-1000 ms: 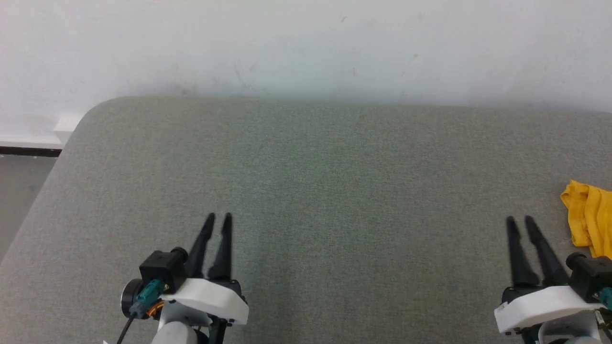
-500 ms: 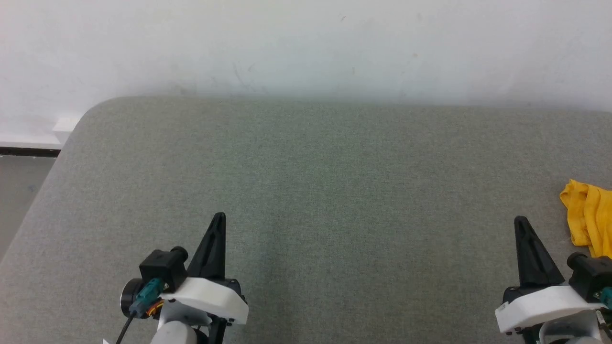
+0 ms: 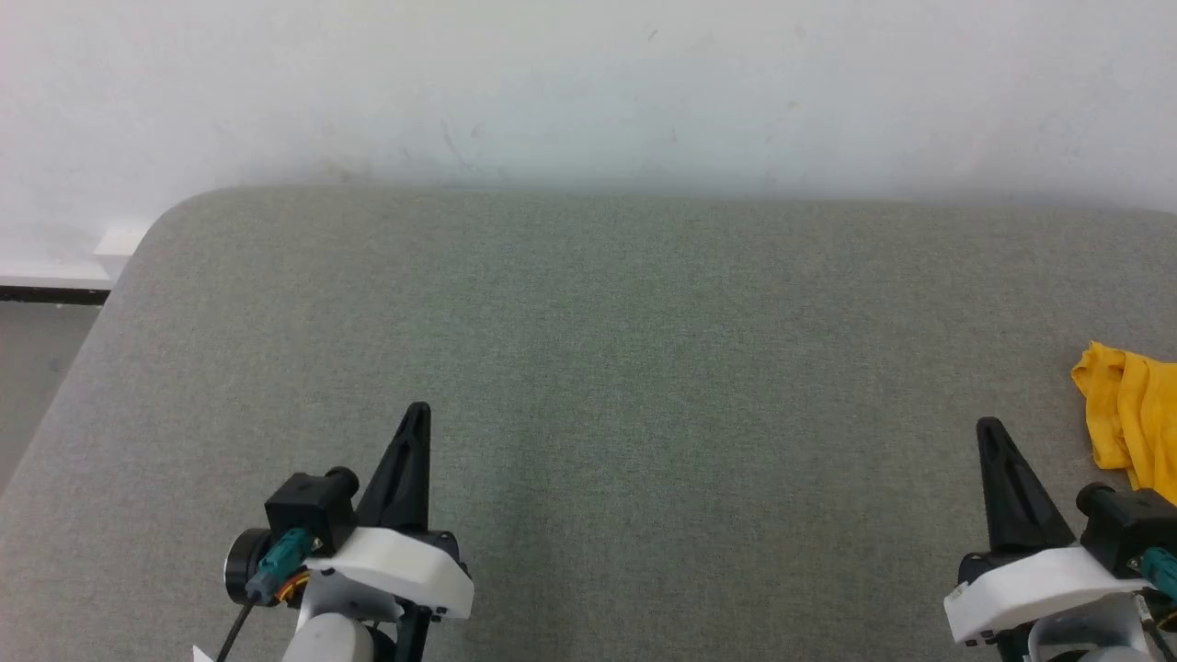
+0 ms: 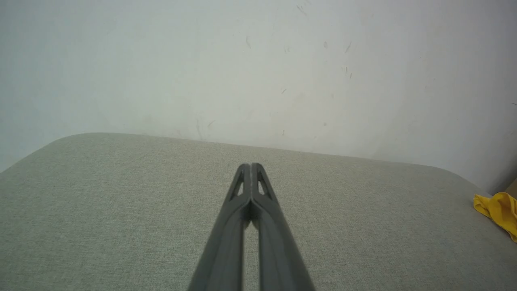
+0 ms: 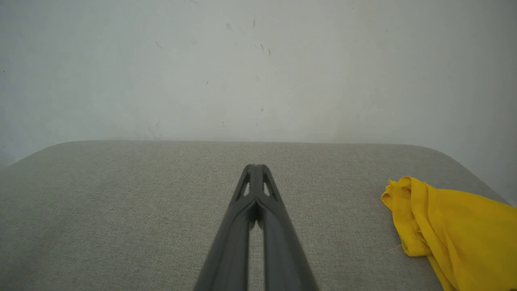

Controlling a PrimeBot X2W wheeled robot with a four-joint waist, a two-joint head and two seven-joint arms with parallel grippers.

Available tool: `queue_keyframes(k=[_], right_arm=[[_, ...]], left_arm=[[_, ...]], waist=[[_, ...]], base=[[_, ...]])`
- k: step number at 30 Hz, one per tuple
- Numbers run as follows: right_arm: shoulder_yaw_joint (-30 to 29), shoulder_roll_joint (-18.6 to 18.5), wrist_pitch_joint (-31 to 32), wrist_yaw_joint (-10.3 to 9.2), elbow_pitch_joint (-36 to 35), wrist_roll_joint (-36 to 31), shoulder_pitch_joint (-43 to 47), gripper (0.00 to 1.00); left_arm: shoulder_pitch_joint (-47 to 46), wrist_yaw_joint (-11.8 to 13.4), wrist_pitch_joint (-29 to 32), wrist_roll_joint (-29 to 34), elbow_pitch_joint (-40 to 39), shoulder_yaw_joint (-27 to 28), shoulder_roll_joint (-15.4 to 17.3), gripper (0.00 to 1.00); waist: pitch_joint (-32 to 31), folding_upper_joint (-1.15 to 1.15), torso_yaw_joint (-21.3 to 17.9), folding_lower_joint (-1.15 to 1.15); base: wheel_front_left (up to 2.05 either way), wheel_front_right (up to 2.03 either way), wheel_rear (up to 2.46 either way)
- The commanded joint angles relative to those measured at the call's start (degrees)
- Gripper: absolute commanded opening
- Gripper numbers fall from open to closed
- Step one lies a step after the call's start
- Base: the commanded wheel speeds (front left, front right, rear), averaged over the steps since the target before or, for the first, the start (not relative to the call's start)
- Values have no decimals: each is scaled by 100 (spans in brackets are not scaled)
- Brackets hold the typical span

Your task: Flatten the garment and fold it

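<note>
The yellow garment lies bunched at the right edge of the grey table, partly cut off by the head view; its print is hidden. It also shows as a crumpled yellow heap in the right wrist view and as a small yellow corner in the left wrist view. My right gripper is shut and empty, just left of the garment and apart from it. My left gripper is shut and empty, far to the left over bare table. Both pairs of fingertips are pressed together.
The grey fabric-covered table has rounded far corners and ends at a white wall. Beyond the table's left edge lies a strip of floor with a dark baseboard.
Both grippers have gone from slightly open one second ago to shut. The head view has shifted slightly; the garment has not moved on the table.
</note>
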Motion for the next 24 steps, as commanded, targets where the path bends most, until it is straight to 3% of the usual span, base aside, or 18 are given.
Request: queue_keyframes(k=[1, 24], right_arm=[[28, 5, 31, -2, -35, -49, -40, 0], [155, 10, 207, -4, -106, -191, -87, 0]], left_arm=[[91, 46, 32, 93, -66, 32, -2, 0], [199, 99, 301, 352, -339, 154, -4, 0]], waist=[[1, -1, -6, 0], [14, -1, -81, 0]], base=[[0, 0, 0], [0, 0, 0]])
